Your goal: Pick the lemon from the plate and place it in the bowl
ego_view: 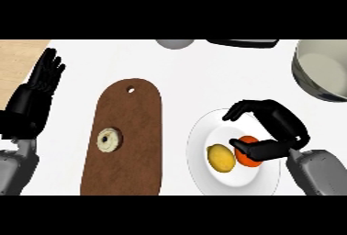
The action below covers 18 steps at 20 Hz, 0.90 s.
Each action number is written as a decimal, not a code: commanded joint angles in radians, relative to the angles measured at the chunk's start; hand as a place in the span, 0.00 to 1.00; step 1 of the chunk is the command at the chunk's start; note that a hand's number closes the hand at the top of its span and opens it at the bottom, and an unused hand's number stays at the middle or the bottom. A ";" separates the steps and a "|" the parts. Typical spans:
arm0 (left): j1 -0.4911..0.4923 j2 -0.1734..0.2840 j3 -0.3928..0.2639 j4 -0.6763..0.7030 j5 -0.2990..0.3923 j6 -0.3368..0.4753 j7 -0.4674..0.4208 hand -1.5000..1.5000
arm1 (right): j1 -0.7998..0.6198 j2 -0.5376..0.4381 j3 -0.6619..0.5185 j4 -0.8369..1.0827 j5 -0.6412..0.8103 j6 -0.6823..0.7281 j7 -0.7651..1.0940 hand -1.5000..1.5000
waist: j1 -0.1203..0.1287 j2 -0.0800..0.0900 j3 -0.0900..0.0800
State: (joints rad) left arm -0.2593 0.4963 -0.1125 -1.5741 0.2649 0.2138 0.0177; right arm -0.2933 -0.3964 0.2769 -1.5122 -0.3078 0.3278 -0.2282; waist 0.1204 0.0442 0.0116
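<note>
Lemon not yet lifted.

Our left hand (pixel 34 96) rests open at the left edge. The lemon (pixel 221 158) lies on the plate (pixel 203 133) beside an orange fruit (pixel 248 151); our right hand (pixel 271 126) curls over them, holding neither. The bowl (pixel 318 69) waits.

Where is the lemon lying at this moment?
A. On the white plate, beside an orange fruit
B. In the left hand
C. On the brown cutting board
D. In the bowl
A: the lemon lies on the white plate, next to the orange fruit under the right hand.
</note>
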 commanded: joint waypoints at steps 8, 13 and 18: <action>-0.032 -0.034 -0.095 0.030 -0.131 0.083 0.071 0.50 | -0.299 -0.104 -0.002 0.302 -0.030 0.562 -0.323 0.00 | -0.024 -0.013 -0.005; -0.047 -0.041 -0.097 0.043 -0.149 0.103 0.112 0.50 | -0.410 -0.176 0.076 0.284 0.129 0.601 -0.364 0.00 | -0.040 -0.021 -0.006; -0.084 -0.037 -0.088 0.050 -0.157 0.102 0.144 0.50 | -0.510 -0.192 0.204 0.258 0.320 0.535 -0.397 0.00 | -0.053 -0.025 -0.008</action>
State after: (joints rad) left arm -0.3090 0.4441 -0.2170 -1.5306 0.1029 0.3258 0.1205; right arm -0.7260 -0.5609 0.4140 -1.2740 -0.1079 0.7296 -0.4705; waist 0.0802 0.0238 0.0046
